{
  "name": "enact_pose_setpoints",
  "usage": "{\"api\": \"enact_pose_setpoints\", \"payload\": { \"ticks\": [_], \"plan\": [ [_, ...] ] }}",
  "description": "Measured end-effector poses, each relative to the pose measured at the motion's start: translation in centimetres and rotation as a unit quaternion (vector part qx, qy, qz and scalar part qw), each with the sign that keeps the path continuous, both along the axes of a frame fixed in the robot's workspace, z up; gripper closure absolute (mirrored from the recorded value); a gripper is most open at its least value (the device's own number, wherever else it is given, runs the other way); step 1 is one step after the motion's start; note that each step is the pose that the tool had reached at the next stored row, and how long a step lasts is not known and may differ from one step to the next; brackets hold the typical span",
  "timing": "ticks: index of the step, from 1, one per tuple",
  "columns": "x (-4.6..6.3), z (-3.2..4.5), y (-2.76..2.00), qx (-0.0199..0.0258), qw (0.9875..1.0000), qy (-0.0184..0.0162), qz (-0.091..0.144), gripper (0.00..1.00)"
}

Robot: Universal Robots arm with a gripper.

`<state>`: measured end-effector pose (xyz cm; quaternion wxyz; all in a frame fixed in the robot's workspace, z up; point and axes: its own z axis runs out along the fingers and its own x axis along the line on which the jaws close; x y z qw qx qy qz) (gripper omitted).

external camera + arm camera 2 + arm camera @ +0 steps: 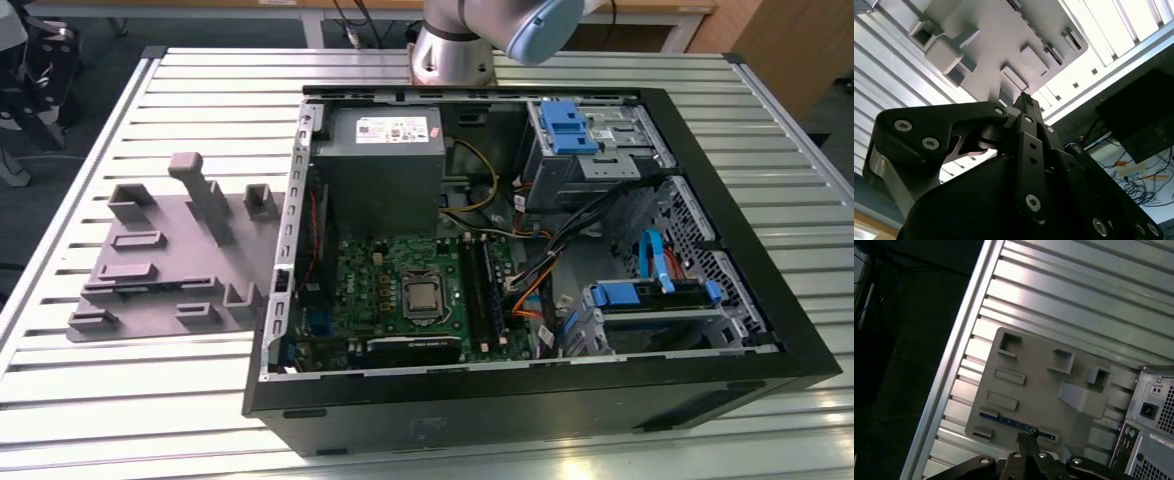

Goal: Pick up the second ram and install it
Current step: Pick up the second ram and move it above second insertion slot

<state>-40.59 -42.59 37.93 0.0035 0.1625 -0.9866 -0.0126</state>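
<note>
Because the gripper [1026,436] hangs above the grey fixture plate [1039,385] with its two fingers pressed together and nothing between them, the second ram [1004,420] is not yet grasped. The stick shows as a thin blue-green strip seated in a narrow groove along one edge of the plate; the fingertips cover part of it in the first wrist view. The plate lies on the slatted metal surface [200,80], just beside the open computer case [747,340], on the exterior view's left.

Risks, as judged from this position:

1. Closed fingers. If the gripper descends without spreading, the tips are likely to strike the stick's upper edge and could chip the board or jam it in the groove.
2. Off-centre pinch. The stick is long and thin, so a grasp away from its middle would probably let it tilt on lifting and catch on the groove walls.
3. Plate shift. Whether the plate is fastened down cannot be told. A dragging lift could slide it on the slats.
4. Insertion. The black memory slots [478,290] on the motherboard [387,270] are narrow and sit deep inside the case, with loose cables [574,225] nearby. A tilted or offset stick would likely bind at the slot mouth, and forcing it risks bending the board.
</note>
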Motion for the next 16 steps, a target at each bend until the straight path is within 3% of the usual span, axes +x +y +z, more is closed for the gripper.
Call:
{"api": "enact_pose_setpoints", "payload": {
  "ticks": [3,7,12,16],
  "plan": [
    [0.0,-0.02,0.0,0.0,0.9996,0.0,0.028,0.89],
    [0.0,-0.04,0.0,0.0,0.998,0.0,0.064,0.89],
    [0.0,-0.05,0.0,0.0,0.9943,0.0,0.106,0.89],
    [0.0,-0.05,0.0,0.0,0.9902,0.0,0.139,0.89]
  ]
}}
